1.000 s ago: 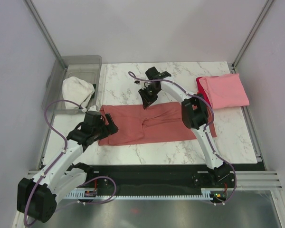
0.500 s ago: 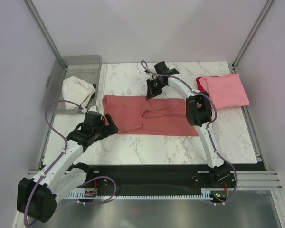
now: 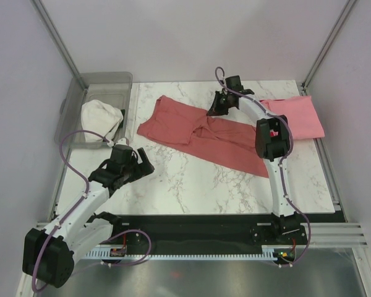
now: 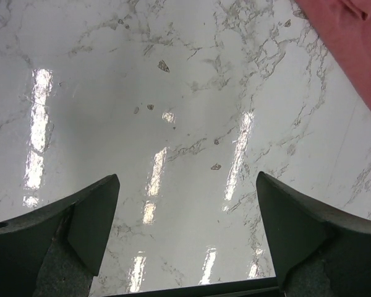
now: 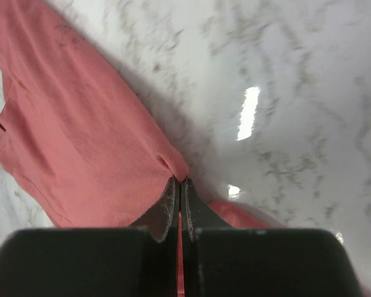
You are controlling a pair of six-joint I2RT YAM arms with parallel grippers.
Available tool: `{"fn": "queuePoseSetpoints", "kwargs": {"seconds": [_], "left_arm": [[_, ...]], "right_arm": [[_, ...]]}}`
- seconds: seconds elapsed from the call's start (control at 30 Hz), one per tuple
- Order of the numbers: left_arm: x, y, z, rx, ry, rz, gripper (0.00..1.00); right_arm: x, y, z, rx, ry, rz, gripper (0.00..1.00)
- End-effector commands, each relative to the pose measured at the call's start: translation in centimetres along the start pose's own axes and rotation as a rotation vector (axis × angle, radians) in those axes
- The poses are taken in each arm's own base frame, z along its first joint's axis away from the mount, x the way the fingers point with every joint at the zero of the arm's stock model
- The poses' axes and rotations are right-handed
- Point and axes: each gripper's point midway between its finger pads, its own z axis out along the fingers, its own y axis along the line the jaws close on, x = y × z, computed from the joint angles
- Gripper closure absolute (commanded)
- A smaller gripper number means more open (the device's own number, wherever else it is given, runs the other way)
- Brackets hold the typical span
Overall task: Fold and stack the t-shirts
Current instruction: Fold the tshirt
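Observation:
The dusty salmon-red t-shirt (image 3: 195, 133) lies half-folded and slanted across the marble table (image 3: 185, 185), from back left to front right. My right gripper (image 3: 217, 107) is at the shirt's far edge, shut on a pinch of that cloth (image 5: 80, 142); the fingertips (image 5: 179, 180) meet on the hem. A folded light pink t-shirt (image 3: 300, 117) rests at the back right, partly behind the right arm. My left gripper (image 3: 142, 164) hovers open over bare marble, nothing between its fingers (image 4: 185, 210), and a corner of the salmon-red shirt (image 4: 352, 37) shows ahead to its right.
A clear plastic bin (image 3: 105, 83) stands on the table's back left corner with a white cloth (image 3: 102, 117) bundled in it. Metal frame posts rise at both back corners, and a black rail runs along the near edge.
The right gripper closed on the shirt's far edge and pulled it toward the back right. The shirt swung from level to slanted and slid away from the left gripper, which stayed put.

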Motion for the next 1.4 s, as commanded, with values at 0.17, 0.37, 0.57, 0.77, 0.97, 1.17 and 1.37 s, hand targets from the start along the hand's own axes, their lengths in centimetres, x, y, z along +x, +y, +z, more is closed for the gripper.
{"fn": "queuePoseSetpoints", "kwargs": {"seconds": [0.17, 0.37, 0.57, 0.77, 0.97, 1.17, 1.37], "left_arm": [[-0.7, -0.3, 0.3, 0.006, -0.033, -0.008, 0.00], [-0.6, 0.0, 0.8, -0.003, -0.038, -0.005, 0.00], [-0.6, -1.6, 1.4, 0.102, -0.060, 0.018, 0.01], [-0.6, -1.8, 2.0, 0.119, -0.070, 0.064, 0.01], [-0.6, -1.7, 1.8, 0.139, -0.101, 0.083, 0.01], [-0.7, -2.1, 1.1, 0.188, -0.137, 0.091, 0.01], [-0.5, -2.1, 1.2, 0.193, -0.135, 0.101, 0.01]], "right_arm": [[-12.1, -3.0, -3.9, 0.119, -0.422, 0.188, 0.95], [-11.1, -2.4, -6.7, 0.159, -0.382, 0.006, 0.21], [-1.6, -3.1, -11.0, 0.278, -0.222, -0.119, 0.26], [6.7, -0.8, -15.8, 0.362, -0.170, -0.264, 0.51], [15.4, -3.2, -17.8, 0.481, -0.108, -0.245, 0.52], [18.8, -6.9, -18.7, 0.628, -0.074, -0.173, 0.51], [20.0, -9.1, -19.0, 0.730, -0.043, -0.159, 0.43]]}}
